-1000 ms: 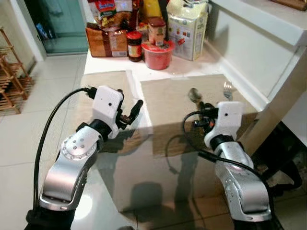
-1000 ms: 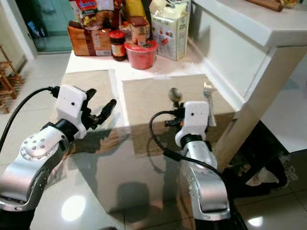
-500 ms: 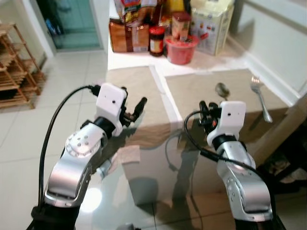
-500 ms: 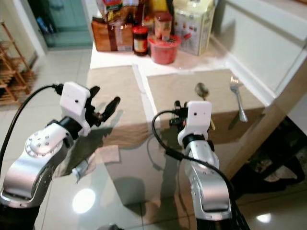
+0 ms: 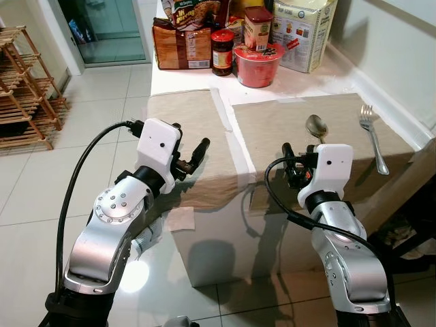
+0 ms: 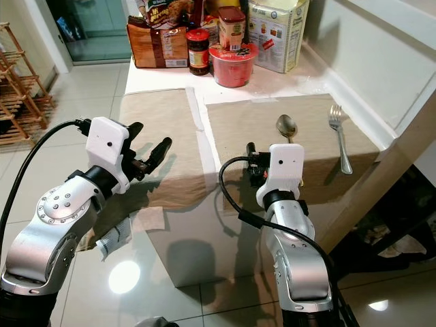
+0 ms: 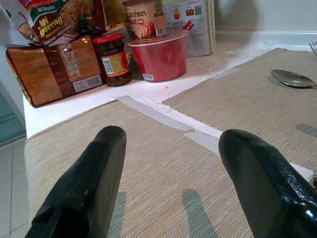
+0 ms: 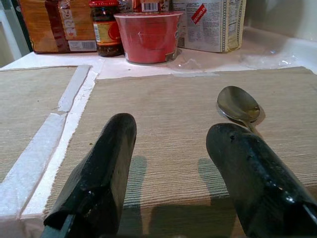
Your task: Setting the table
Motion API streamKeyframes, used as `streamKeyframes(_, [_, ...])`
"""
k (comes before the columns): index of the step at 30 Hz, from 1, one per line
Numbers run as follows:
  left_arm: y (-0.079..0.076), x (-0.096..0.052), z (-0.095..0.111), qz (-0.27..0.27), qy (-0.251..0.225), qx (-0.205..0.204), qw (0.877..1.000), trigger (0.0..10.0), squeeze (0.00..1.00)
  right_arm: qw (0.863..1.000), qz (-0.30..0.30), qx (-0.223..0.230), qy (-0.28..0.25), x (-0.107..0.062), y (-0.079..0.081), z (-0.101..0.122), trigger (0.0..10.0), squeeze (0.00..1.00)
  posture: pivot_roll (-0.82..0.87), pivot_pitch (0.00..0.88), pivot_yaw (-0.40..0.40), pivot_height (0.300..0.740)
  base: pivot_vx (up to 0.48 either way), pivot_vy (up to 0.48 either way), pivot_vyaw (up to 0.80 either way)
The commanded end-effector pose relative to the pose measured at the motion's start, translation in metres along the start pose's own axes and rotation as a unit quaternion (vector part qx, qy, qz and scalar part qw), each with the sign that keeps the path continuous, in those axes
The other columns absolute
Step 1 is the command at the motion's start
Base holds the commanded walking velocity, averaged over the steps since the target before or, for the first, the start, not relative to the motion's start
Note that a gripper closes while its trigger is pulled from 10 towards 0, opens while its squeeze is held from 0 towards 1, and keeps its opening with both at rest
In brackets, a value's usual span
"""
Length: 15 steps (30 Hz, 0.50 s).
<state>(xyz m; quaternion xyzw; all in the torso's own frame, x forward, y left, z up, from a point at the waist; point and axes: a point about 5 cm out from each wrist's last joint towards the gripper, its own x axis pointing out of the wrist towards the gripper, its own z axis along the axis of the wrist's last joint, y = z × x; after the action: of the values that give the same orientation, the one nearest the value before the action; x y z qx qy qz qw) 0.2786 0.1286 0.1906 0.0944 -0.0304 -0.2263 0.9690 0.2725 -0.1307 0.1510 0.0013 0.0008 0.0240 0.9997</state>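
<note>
Table [image 5: 204,225]: white, under both grippers; more of its near face and the floor in view than a second ago, a shift of the whole picture, so camera movement.
Left placemat [image 5: 180,129]: beige, directly below and ahead of the left gripper; lying as before.
Right placemat [image 6: 272,133]: beige, below and ahead of the right gripper, set apart from the left placemat by a bare white strip.
Groceries [image 5: 235,34]: packets, jar, tin and red tub [image 8: 147,36] grouped at the far end, well beyond both grippers; arrangement unchanged.
Left gripper [image 5: 189,157]: raised over the near edge of the left placemat, fingers [image 7: 89,183] spread wide with nothing between them; pose as 0.5 s ago.
Right gripper [image 8: 171,193]: low over the near edge of the right placemat, fingers [image 8: 104,168] parted and empty; pose as 0.5 s ago.
Fork [image 6: 338,136]: on the right placemat, well off to the right of the right gripper, tines away from the robot; same spot on the mat.
Spoon [image 8: 238,105]: on the right placemat, just ahead of the right gripper's right finger, bowl up at the far end; not touched, same spot on the mat.
</note>
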Motion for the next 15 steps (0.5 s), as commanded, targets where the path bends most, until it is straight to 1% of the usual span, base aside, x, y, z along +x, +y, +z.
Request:
streamKeyframes(1, [-0.0026, -0.0022, 0.0032, -0.008, -0.01, 0.003, 1.0, 10.0, 0.0, 1.0, 0.0, -0.005, -0.016, 0.0014, 0.0012, 0.0062, 10.0, 0.0, 0.1, 0.0, 0.041, 0.74, 0.0, -0.446, 0.0])
streamKeyframes(9, [-0.003, -0.0017, 0.0042, -0.008, -0.014, -0.003, 1.0, 10.0, 0.0, 1.0, -0.006, -0.008, -0.016, 0.0023, -0.0001, 0.0057, 10.0, 0.0, 0.1, 0.0, 0.041, 0.74, 0.0, -0.446, 0.0])
streamKeyframes(10, [-0.0028, -0.0015, 0.0041, -0.008, -0.013, -0.006, 1.0, 10.0, 0.0, 1.0, -0.007, -0.009, -0.016, 0.0025, -0.0002, 0.0058, 10.0, 0.0, 0.1, 0.0, 0.041, 0.74, 0.0, -0.255, 0.0])
streamKeyframes(15, [-0.0024, -0.0011, 0.0038, -0.007, -0.012, -0.008, 1.0, 10.0, 0.0, 1.0, -0.008, -0.01, -0.017, 0.0034, -0.0005, 0.0062, 10.0, 0.0, 0.11, 0.0, 0.041, 0.74, 0.0, 0.0, 0.0])
